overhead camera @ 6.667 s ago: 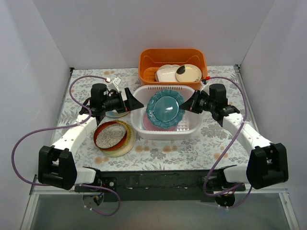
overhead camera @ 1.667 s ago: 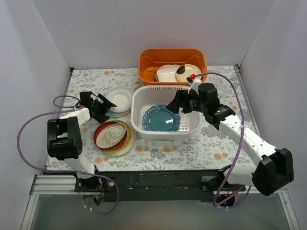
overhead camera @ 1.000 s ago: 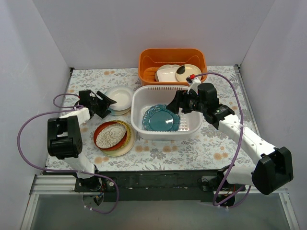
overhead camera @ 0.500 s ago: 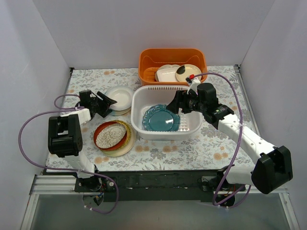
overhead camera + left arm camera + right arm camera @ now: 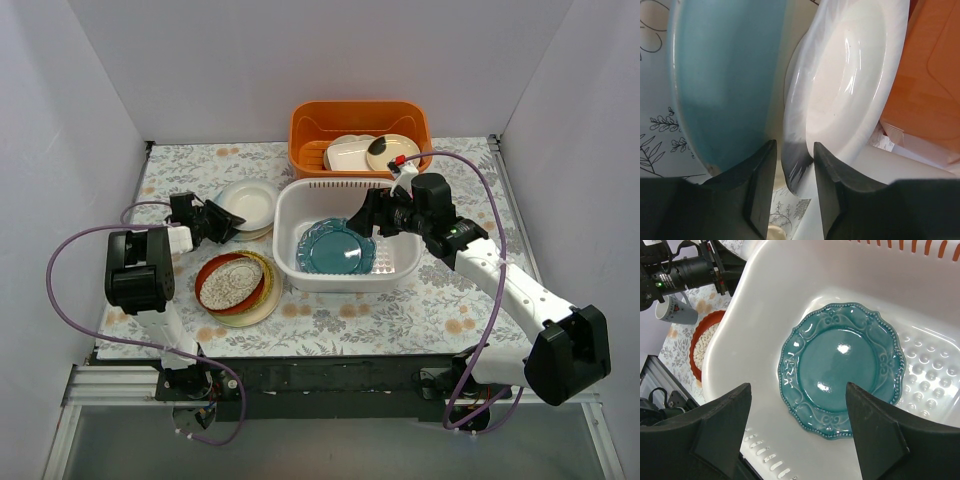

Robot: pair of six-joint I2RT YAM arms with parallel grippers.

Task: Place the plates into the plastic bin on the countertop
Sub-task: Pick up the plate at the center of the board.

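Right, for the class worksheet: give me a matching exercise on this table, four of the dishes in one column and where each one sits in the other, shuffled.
Things
1. teal plate
2. white plate
3. red-rimmed plate
4. cream plate with a dark blotch

Places
A. in the orange basket
B. top of the near pile on the cloth
C. lying flat in the white tub
D. top of the far pile, left of the tub

Pairs: 1-C, 2-D, 3-B, 4-A
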